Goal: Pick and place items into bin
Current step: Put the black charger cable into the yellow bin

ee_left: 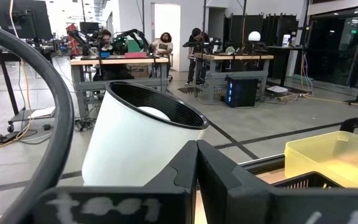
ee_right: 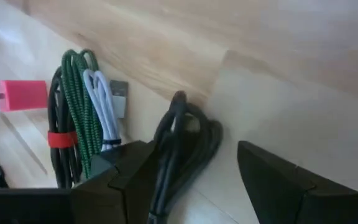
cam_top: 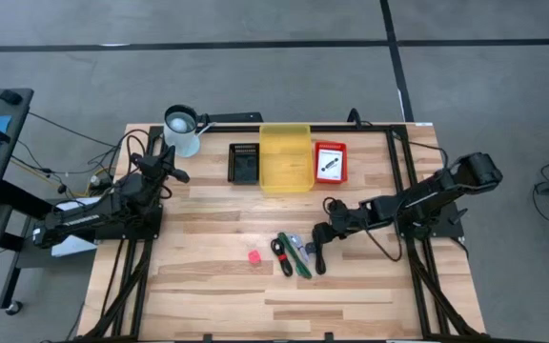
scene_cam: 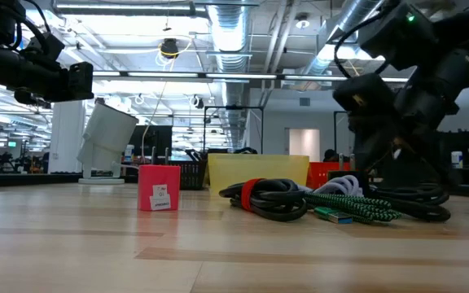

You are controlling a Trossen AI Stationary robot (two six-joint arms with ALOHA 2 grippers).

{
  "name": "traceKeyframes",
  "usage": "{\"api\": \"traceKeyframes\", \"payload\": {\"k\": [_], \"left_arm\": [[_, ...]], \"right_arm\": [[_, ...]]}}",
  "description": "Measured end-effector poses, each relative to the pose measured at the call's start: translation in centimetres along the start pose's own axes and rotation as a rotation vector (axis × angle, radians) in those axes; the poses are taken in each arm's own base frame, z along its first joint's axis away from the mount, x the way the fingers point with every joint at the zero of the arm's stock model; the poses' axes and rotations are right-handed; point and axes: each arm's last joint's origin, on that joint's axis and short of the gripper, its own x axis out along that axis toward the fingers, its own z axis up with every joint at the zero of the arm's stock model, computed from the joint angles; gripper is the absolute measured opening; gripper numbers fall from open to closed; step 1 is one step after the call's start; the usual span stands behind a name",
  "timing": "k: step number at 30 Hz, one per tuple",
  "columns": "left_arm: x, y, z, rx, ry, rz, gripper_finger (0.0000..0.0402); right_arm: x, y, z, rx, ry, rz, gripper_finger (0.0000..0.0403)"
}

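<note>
Right hand (ee_right: 197, 180) wide astride black cable (ee_right: 182, 149), overhead hides this, left hand (cam_top: 165, 157) closed

Tilted white lamp left of yellow bin (ee_left: 334, 155)

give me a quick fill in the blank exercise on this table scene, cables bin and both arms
1. The bin at the far side of the table is ____ in colour.
2. The right gripper has its fingers either side of a ____ cable.
3. The small cube lying apart from the cables is ____.
4. The left gripper waits beside a white ____.

Missing words: yellow; black; pink; lamp
</note>
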Motion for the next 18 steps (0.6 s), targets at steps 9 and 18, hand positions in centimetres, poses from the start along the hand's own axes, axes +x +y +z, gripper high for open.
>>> {"api": "traceKeyframes", "payload": {"k": [9, 18], "left_arm": [[0.0, 0.0, 0.0, 0.000, 0.000, 0.000, 0.0000], [0.0, 0.0, 0.0, 0.000, 0.000, 0.000, 0.0000]], "right_arm": [[2.3, 0.7, 0.3, 0.037, 0.039, 0.097, 0.0214], [2.5, 0.4, 0.2, 0.039, 0.058, 0.053, 0.0136]]}}
